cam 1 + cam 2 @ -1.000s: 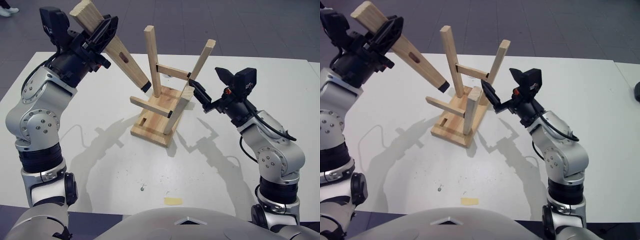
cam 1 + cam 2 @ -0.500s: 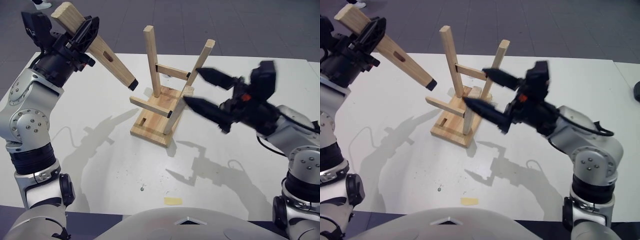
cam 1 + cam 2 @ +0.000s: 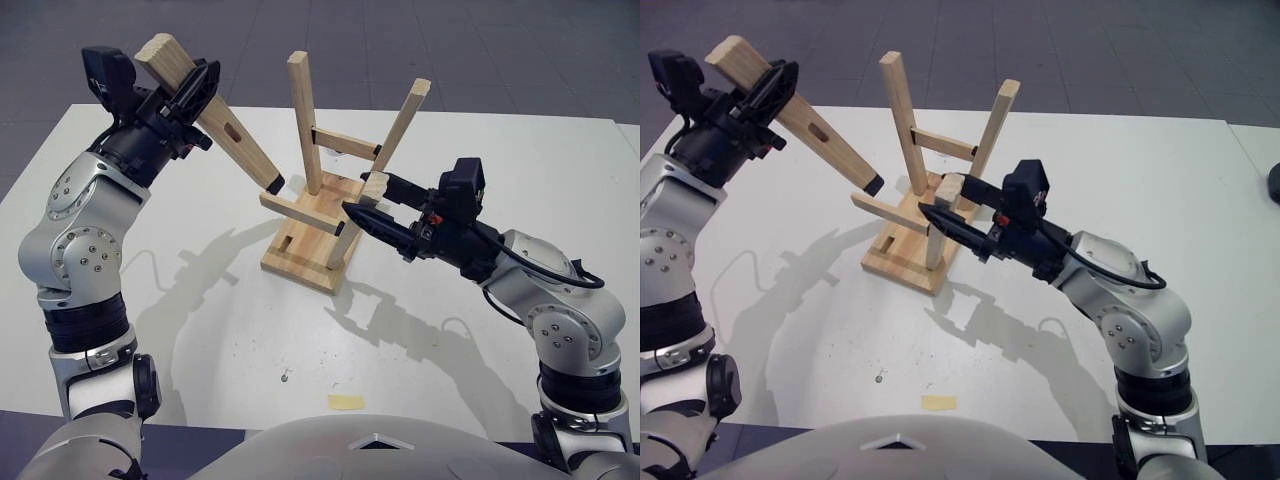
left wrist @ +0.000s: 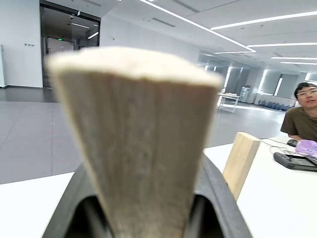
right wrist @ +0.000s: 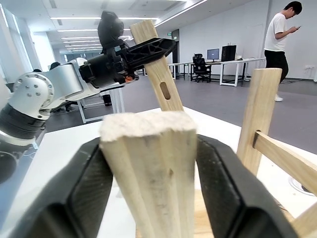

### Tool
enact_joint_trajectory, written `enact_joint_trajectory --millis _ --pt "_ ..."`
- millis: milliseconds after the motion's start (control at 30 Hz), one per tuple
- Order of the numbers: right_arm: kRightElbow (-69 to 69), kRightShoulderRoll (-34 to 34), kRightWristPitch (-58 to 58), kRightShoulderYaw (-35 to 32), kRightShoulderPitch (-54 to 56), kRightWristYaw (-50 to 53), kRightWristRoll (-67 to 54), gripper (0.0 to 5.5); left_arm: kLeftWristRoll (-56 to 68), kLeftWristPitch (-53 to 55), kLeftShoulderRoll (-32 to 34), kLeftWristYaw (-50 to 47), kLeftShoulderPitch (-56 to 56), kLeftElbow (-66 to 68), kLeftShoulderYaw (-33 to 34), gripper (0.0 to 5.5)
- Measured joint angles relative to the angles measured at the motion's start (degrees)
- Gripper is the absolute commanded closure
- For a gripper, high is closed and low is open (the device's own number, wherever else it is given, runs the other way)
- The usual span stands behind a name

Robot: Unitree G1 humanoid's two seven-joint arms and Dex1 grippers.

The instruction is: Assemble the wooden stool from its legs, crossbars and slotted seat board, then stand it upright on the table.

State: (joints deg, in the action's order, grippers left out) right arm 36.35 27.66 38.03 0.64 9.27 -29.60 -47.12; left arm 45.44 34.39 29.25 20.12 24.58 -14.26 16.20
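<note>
The pale wooden slotted seat board [image 3: 300, 262] lay upside down on the white tabletop [image 3: 480, 140], which put its slots upward so legs could be pushed in from above. Three light wooden legs stood in it: the tall far-left leg [image 3: 305, 120], the leaning far-right leg [image 3: 405, 115] and the shorter near leg [image 3: 350, 235]. A thin wooden crossbar [image 3: 345, 144] joined the two far legs. A second crossbar [image 3: 295, 212] ran out from the near leg toward the empty corner, its free end joined to nothing. The right hand [image 3: 366, 194] reached in low from the right with its forearm nearly level. Its two fingers lay on either side of the near leg's top and appeared to clamp it, probably to steady the frame. The fourth leg [image 3: 235, 135], a mortised wooden bar with a dark foot, was gripped near its upper end by the left hand [image 3: 200, 95]. That arm was raised and bent at the elbow, tilting the bar down toward the stool. The dark foot hung just beside the far-left leg, above the free crossbar end and clear of the seat board, so this leg was not yet seated.
</note>
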Motion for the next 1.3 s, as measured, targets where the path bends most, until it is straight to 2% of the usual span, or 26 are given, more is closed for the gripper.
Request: enact_joint_trajectory --millis 267,367,567,733,933,1300 --pt "-0.1 -1.1 -3.2 1.2 -0.9 0.3 3.7 3.36 0.0 5.4 -1.3 -4.9 -2.4 -1.5 0.0 4.48" --pt "-0.2 -1.5 -4.1 1.2 -1.3 0.7 4.8 3.37 4.3 10.2 -1.4 -6.9 -4.4 -2.1 3.2 4.48" --pt "-0.1 -1.8 -5.4 1.8 -2.0 0.7 5.6 3.37 11.1 15.9 -4.3 -11.3 -4.7 -2.8 4.7 4.48" --pt "0.2 -2.2 -6.3 2.3 -2.7 1.0 6.5 3.37 10.7 16.6 -5.4 -13.2 -4.0 -2.6 3.4 4.48" --pt "0.4 -2.8 -6.7 2.4 -3.1 1.2 7.3 3.38 7.5 16.5 -3.1 -11.9 -4.5 -2.8 1.8 4.48" --pt "0.3 -3.6 -7.3 3.3 -3.3 1.6 8.3 3.38 2.4 10.9 -3.8 -8.7 -5.8 -4.6 -2.1 4.48"
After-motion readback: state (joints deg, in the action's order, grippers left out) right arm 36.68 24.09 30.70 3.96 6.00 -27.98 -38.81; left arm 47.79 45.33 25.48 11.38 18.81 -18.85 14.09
